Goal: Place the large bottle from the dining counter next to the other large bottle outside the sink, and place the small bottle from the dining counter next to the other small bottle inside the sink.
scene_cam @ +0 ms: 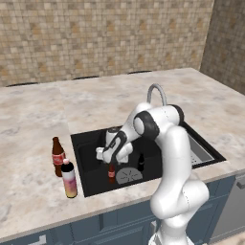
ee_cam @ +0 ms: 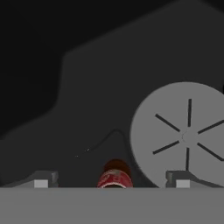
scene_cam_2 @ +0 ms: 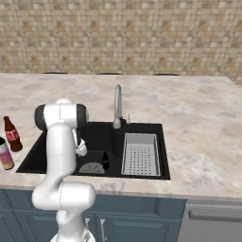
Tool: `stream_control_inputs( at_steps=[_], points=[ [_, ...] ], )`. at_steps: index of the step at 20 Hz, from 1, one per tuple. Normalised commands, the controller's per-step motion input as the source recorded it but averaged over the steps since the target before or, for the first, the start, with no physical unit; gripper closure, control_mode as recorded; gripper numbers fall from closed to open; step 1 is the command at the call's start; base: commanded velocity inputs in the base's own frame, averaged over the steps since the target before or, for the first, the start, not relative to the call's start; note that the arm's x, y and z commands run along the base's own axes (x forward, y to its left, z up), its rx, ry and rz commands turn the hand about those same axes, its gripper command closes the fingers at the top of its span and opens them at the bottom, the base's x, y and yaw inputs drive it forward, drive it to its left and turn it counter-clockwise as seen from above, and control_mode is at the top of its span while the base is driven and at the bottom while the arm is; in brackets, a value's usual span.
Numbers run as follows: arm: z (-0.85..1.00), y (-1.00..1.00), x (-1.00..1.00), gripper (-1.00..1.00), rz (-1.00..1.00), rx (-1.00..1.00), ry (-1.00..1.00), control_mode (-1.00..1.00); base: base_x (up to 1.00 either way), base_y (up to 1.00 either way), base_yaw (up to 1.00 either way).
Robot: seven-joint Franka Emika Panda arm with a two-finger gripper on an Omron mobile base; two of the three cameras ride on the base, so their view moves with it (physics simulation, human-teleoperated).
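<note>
In the left base view, the white arm bends down over the black rectangular sink basin (scene_cam: 91,158), and its two-finger gripper (scene_cam: 109,161) hangs just above a small red-labelled bottle (scene_cam: 111,173) standing upright on the sink floor. At about three o'clock from that bottle, past the round grey drain cover (scene_cam: 128,175), a small dark bottle (scene_cam: 141,162) also stands upright in the basin. On the marbled beige counter (scene_cam: 33,143), at nine o'clock from the sink, stand a large brown bottle with a red label (scene_cam: 58,157) and, just beside it toward six o'clock, a large bottle with a dark cap and pink-to-yellow body (scene_cam: 69,179). The curved grey faucet (scene_cam: 157,94) rises at twelve o'clock behind the arm.

In the right base view, the arm covers the left half of the sink; the small dark bottle (scene_cam_2: 106,161) stands by the drain cover (scene_cam_2: 91,168), with a grey perforated strainer tray (scene_cam_2: 140,154) at three o'clock. The two large bottles (scene_cam_2: 11,134) (scene_cam_2: 5,154) stand on the counter at nine o'clock.

In the hand view, both fingertips (ee_cam: 41,180) stand wide apart, released, with the red bottle top (ee_cam: 114,176) between them and touching neither; the drain cover (ee_cam: 183,133) lies at two o'clock.
</note>
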Motion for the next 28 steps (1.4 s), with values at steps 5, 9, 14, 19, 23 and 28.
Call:
stream_control_inputs(
  at_steps=[5, 9, 14, 19, 23, 28],
  points=[
    [0.86, 0.0, 0.09, -1.0, 0.0, 0.0, 0.0, -1.0, 0.0, 0.0, 0.0],
    [0.83, 0.0, 0.16, -1.0, 0.01, 0.0, 0.0, -1.0, 0.0, 0.0, 0.0],
    [0.71, 0.0, 0.11, -1.0, 0.02, 0.0, 0.0, -1.0, 0.0, 0.0, 0.0],
    [0.75, 0.0, 0.07, -1.0, 0.05, 0.0, 0.02, -1.0, 0.0, 0.0, 0.0],
    [0.69, 0.0, 0.0, -1.0, 0.07, 0.0, 0.0, -1.0, 0.0, 0.0, 0.0],
    [0.59, 0.0, -0.01, -1.0, 0.1, 0.0, 0.0, -1.0, 0.0, 0.0, 0.0]
  ],
)
